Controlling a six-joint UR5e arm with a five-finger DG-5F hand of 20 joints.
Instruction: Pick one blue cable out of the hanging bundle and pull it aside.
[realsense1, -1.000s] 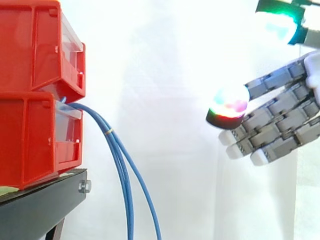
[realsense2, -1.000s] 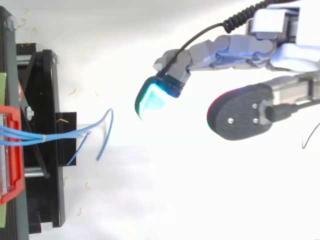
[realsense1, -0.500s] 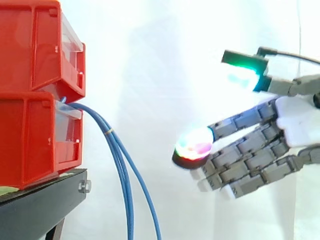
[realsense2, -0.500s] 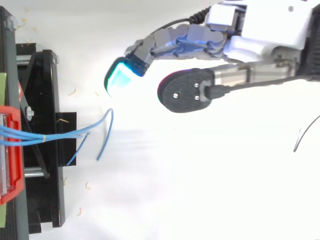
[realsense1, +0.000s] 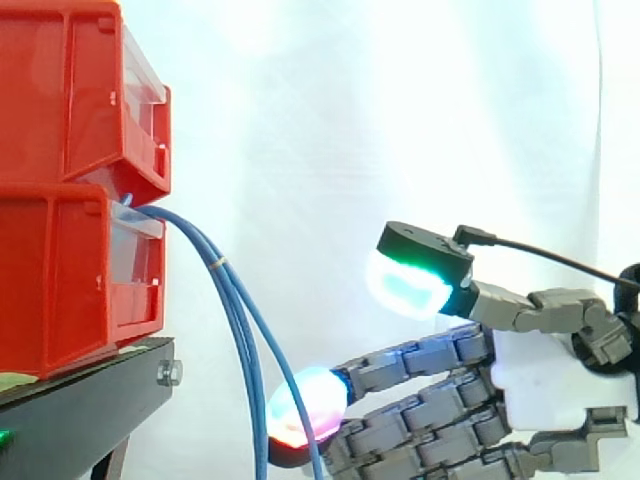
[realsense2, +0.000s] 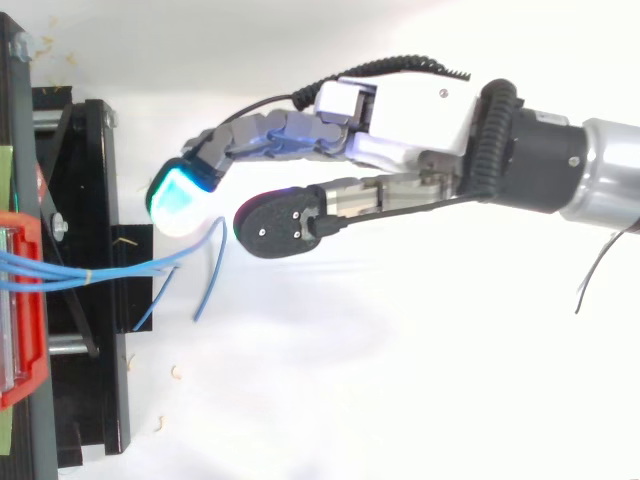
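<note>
Behind, white curtain (realsense1: 400, 110); blue cables (realsense1: 240, 330) overhang black stand (realsense1: 90, 405).

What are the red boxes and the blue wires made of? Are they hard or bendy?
The red bins look like hard moulded plastic: their walls are smooth and slightly shiny, with stiff ribs and crisp edges. The blue cables look like bendy wire in a smooth plastic or rubber jacket, since they droop in soft curves. What is inside them cannot be seen.

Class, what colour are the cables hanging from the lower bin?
The cables are blue, clearest in the side view.
</note>
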